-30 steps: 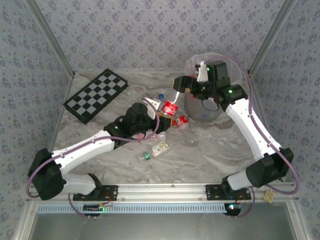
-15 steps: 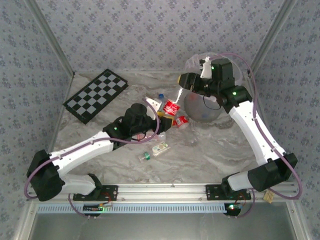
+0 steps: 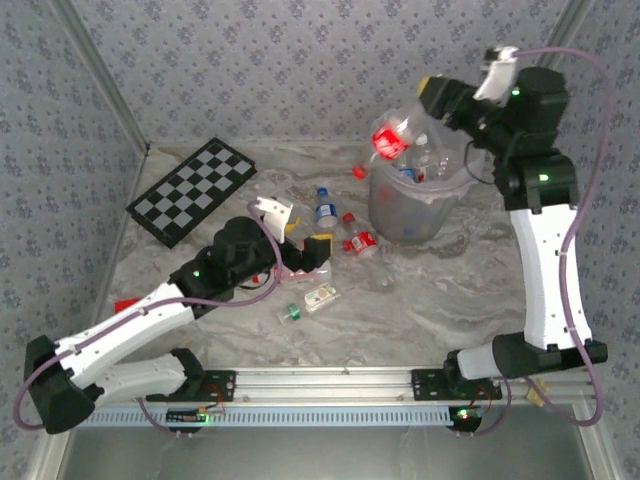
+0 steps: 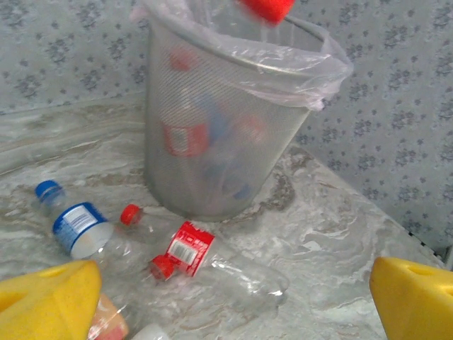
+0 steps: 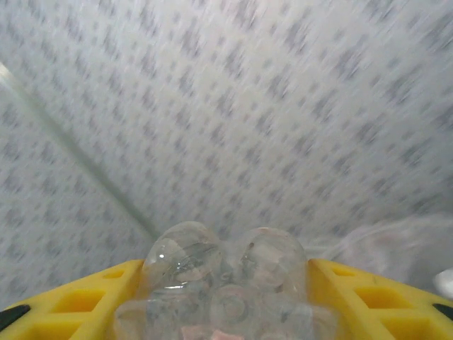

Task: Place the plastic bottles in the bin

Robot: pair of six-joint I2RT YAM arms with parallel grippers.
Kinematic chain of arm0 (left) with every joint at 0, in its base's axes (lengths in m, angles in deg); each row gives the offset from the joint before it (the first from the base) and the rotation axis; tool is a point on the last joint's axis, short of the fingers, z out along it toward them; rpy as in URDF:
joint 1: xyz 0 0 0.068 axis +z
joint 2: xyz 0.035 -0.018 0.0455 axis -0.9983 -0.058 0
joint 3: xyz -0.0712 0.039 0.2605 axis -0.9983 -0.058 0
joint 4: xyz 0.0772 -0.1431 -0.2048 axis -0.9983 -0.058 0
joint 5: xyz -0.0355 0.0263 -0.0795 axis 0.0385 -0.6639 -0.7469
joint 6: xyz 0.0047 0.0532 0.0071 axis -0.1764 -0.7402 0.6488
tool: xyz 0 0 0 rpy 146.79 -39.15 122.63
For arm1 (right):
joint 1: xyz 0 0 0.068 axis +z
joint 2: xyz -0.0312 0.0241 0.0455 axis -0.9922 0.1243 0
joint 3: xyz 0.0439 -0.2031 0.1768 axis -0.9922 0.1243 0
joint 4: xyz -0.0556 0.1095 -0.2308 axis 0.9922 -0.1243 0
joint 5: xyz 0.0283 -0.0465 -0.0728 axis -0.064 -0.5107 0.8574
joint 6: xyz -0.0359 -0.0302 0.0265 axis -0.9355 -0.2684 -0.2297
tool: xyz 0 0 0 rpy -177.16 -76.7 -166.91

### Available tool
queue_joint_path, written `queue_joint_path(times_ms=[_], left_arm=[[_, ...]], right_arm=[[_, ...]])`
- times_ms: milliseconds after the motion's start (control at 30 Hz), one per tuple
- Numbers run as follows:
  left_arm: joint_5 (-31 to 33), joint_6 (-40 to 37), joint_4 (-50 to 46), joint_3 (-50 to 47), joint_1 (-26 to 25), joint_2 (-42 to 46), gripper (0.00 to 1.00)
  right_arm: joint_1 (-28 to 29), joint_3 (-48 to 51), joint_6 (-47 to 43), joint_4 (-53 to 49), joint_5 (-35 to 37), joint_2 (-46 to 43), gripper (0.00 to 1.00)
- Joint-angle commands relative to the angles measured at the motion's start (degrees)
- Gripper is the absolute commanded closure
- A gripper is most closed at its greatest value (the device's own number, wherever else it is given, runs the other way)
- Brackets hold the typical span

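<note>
Two changes are noted against the moment just before. On the left, the left hand [image 3: 308,238] is drawn back toward its base and opened wide. Its yellow fingertips [image 4: 44,301] are set far apart with nothing between them, where a second ago it was reached forward and half open. On the right, the right hand [image 3: 428,105] is raised to above the bin [image 3: 400,218]. A red-labelled bottle [image 3: 390,140] is gripped between its narrowed fingers, over the bin's rim. The red-labelled bottle seen between the two hands half a second ago is gone from the counter [image 3: 430,300]. A handover is therefore judged complete, with only the release left for this bottle.

Counted from left to right:
- One small red object [image 3: 125,303] is seen beside the left arm, too small to be named.
- One chequered board [image 3: 192,190] is seen.
- On the counter are counted one green-capped bottle [image 3: 290,313], one pale-labelled bottle [image 3: 322,297], one blue-labelled bottle [image 3: 325,208], one second red-labelled bottle [image 3: 358,240] and one faint clear bottle [image 3: 385,282].
- One bin is seen, and the bottles inside cannot be counted through its wall.
- One bottle is held in the air.

At least five bottles are judged still to be moved.
</note>
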Motion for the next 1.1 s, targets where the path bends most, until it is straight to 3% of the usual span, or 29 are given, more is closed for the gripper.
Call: queue_joint_path(times_ms=[0,333,567,1067], left_arm=[[3.9,1.4,-3.6,-1.9,-0.2,0.8,0.03],[5.6,4.4,-9.0,-1.8,-0.2,0.9,0.04],[5.8,4.9,-9.0,-2.1,-0.2,0.4,0.04],[6.6,4.4,-10.0,-1.4,-0.2,-0.7,0.04]], right_arm=[[-3.9,-3.7,-4.2,-3.4,3.9,2.0,0.60],[-7.0,-6.0,-17.5,-2.1,19.9,9.7,0.69],[-6.4,-14.5,-24.0,-8.7,28.2,20.4,0.69],[-4.1,-5.0,-23.2,-13.4,27.8,29.0,0.70]])
